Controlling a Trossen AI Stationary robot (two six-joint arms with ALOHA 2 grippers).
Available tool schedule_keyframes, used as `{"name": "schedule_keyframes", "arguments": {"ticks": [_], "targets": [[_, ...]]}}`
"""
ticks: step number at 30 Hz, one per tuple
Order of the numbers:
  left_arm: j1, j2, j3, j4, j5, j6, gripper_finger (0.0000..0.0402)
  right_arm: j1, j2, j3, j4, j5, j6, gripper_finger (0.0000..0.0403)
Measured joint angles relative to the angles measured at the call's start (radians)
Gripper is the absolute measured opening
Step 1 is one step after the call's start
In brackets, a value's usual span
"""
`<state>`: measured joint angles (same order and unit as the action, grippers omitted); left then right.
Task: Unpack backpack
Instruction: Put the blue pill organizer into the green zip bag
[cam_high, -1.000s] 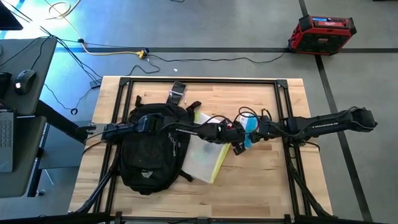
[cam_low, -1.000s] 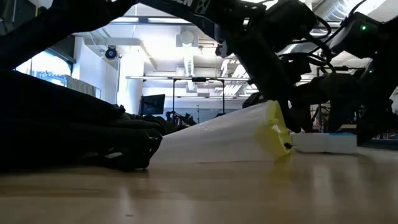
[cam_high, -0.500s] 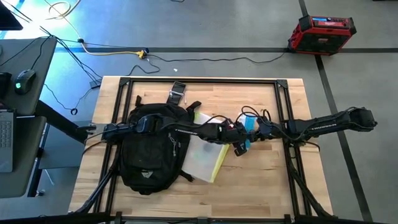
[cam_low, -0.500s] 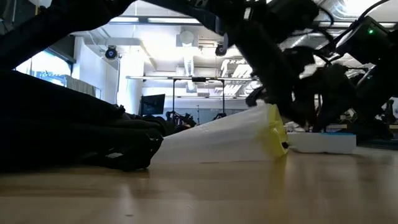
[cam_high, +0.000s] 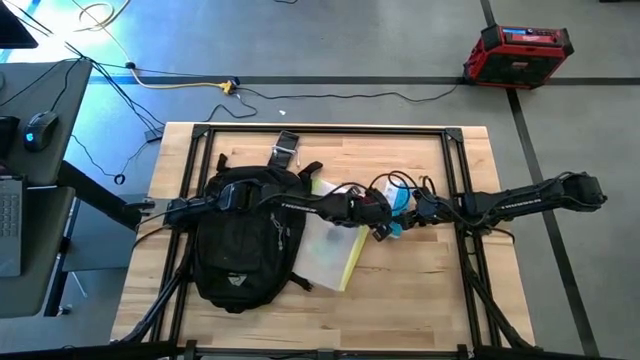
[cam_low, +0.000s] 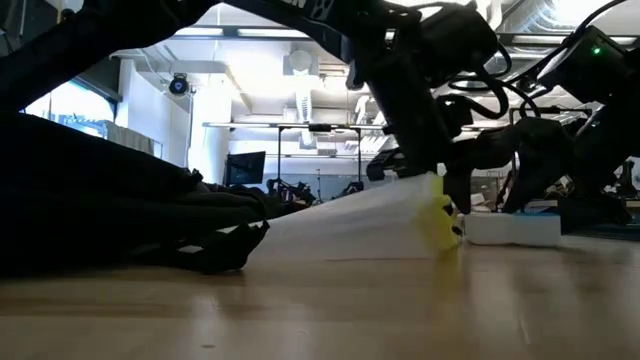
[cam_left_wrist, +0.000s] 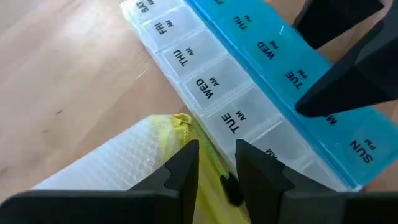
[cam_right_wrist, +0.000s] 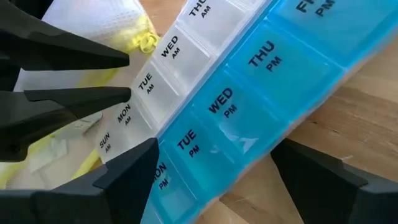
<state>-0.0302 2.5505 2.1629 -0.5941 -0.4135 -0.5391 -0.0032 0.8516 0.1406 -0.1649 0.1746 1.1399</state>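
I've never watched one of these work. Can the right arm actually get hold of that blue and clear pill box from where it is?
Probably yes. The right gripper is open, its fingers astride the pill box with nothing between them. The left gripper is close by at the yellow-trimmed pouch and might crowd it.
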Motion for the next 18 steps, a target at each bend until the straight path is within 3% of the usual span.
{"name": "schedule_keyframes", "arguments": {"ticks": [12,18], "targets": [[0.006,0.024,-0.035,0.161,0.158,0.021,0.0087,0.017,0.002,0.0,0.145,0.017,-0.035,0.0307],[-0.002,0.036,-0.04,0.185,0.165,0.048,0.0087,0.019,0.008,-0.001,0.142,0.03,-0.045,0.0297]]}}
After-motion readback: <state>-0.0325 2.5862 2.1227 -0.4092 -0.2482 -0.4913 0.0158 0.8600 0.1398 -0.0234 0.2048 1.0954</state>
